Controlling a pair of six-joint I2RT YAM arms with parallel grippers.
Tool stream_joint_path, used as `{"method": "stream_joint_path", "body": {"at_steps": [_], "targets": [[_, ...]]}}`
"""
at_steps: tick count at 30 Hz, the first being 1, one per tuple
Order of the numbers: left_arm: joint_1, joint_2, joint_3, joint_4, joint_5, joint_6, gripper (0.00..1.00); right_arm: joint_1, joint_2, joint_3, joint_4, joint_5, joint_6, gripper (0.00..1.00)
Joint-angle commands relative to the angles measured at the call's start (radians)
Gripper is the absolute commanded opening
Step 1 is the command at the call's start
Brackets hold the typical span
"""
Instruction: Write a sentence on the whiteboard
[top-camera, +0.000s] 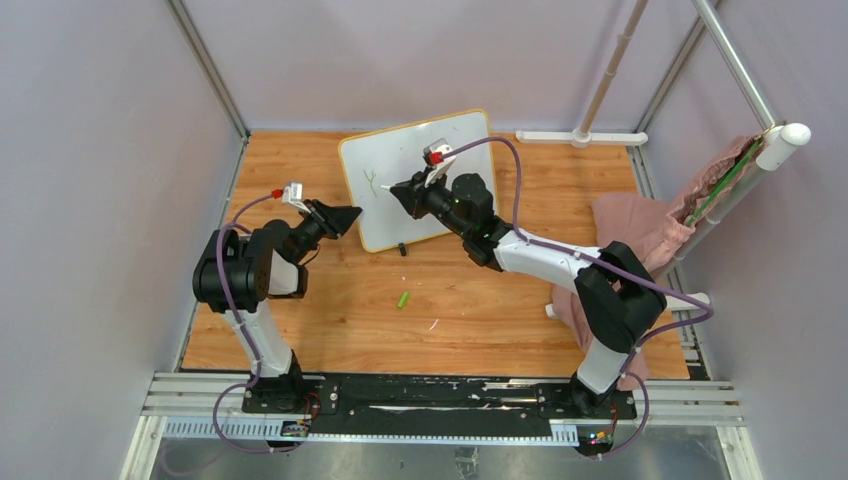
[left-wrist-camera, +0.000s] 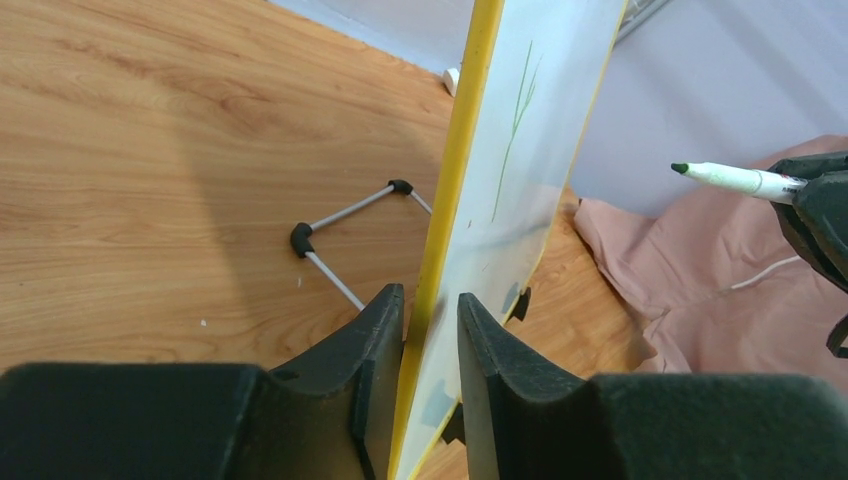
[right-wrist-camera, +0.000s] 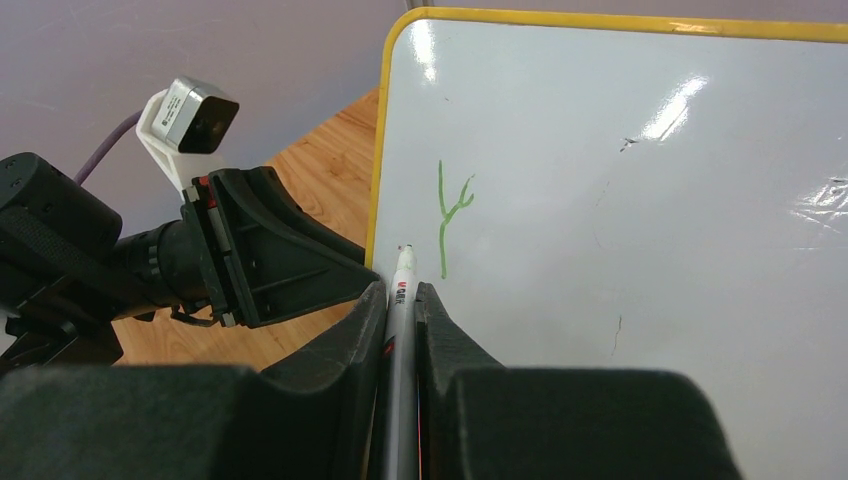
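The whiteboard (top-camera: 425, 185) stands tilted on the wooden table, with a yellow rim and a black clip foot (top-camera: 401, 249). Of the sentence, only one green "Y" (top-camera: 370, 183) shows near its left edge; the Y is also in the right wrist view (right-wrist-camera: 447, 213) and the left wrist view (left-wrist-camera: 516, 115). My left gripper (top-camera: 352, 215) is shut on the board's left edge (left-wrist-camera: 440, 250). My right gripper (top-camera: 397, 190) is shut on a white marker (right-wrist-camera: 403, 300). Its green tip (left-wrist-camera: 680, 168) hovers just off the board, to the right of the Y.
A green marker cap (top-camera: 402, 299) lies on the table in front of the board. A pink cloth (top-camera: 640, 235) is bunched at the right by the frame posts. A wire stand (left-wrist-camera: 340, 215) props the board from behind.
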Motion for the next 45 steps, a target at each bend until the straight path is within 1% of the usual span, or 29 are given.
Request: {"method": "stream_joint_path", "body": {"at_steps": [1,11,20,29,39,45], "targets": [[-0.005,0.008,-0.013,0.053,-0.006,0.035,0.30,-0.011,-0.012,0.027,0.017,-0.015,-0.009,0.00],[-0.006,0.019,-0.015,0.054,-0.004,0.038,0.19,-0.010,0.000,0.019,0.019,-0.003,-0.033,0.00],[-0.012,0.038,-0.025,0.054,-0.012,0.044,0.16,-0.010,0.016,0.015,0.020,0.006,-0.037,0.00],[-0.027,0.038,-0.026,0.054,-0.009,0.064,0.12,-0.011,0.072,0.041,0.028,0.052,-0.086,0.00],[-0.031,0.039,-0.026,0.053,-0.007,0.069,0.06,-0.010,0.114,0.057,0.076,0.110,-0.111,0.00],[-0.031,0.040,-0.023,0.054,-0.005,0.069,0.02,-0.010,0.127,0.072,0.098,0.104,-0.106,0.00]]}}
